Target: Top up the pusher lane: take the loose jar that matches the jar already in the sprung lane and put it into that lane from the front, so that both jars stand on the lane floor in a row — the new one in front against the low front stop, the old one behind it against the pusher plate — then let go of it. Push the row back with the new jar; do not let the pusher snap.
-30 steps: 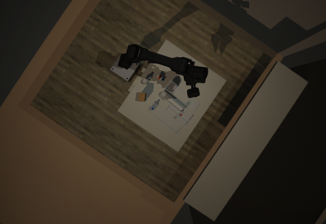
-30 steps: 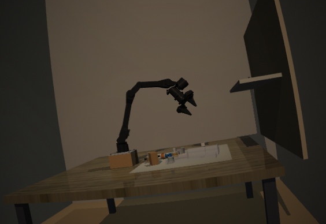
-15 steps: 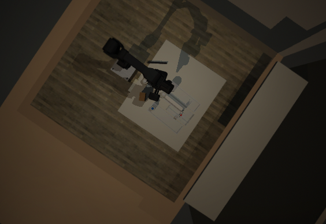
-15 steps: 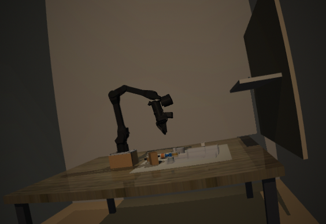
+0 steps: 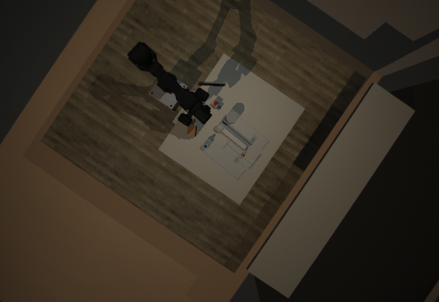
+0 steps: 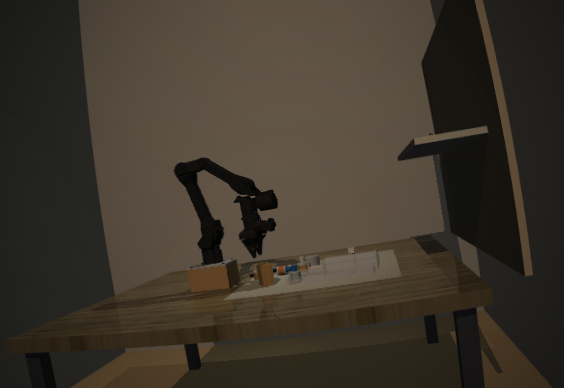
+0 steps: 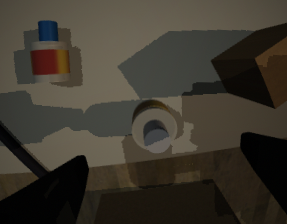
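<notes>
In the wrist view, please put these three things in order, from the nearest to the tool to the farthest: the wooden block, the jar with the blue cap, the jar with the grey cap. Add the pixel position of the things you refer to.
1. Jar with the grey cap (image 7: 155, 125): in the middle, ahead of the open tool (image 7: 164, 152).
2. Wooden block (image 7: 261, 65): upper right.
3. Jar with the blue cap (image 7: 50, 61): upper left.

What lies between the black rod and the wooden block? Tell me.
A white jar with a grey cap, standing roughly between them. The wrist view shows it.
</notes>
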Controlling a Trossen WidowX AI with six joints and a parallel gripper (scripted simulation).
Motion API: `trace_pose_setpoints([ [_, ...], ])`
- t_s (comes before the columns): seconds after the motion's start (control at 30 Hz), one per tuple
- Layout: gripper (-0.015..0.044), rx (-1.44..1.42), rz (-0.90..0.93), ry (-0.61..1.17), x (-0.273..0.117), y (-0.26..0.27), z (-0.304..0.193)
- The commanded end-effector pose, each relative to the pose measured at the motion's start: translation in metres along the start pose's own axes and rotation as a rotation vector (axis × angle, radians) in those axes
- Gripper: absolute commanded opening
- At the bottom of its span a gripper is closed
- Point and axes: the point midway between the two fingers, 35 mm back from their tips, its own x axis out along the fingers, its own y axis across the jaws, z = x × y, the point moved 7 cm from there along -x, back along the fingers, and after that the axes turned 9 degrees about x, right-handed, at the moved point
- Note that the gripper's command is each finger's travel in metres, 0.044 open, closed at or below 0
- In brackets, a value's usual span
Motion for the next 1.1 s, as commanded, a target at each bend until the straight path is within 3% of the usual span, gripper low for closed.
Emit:
trace_pose_setpoints([
  [0.0,0.044,0.008,0.006,0.022,0.018,0.0,-0.003],
  [1.07,0.044,0.008,0.006,0.023,0.065,0.0,-0.005],
])
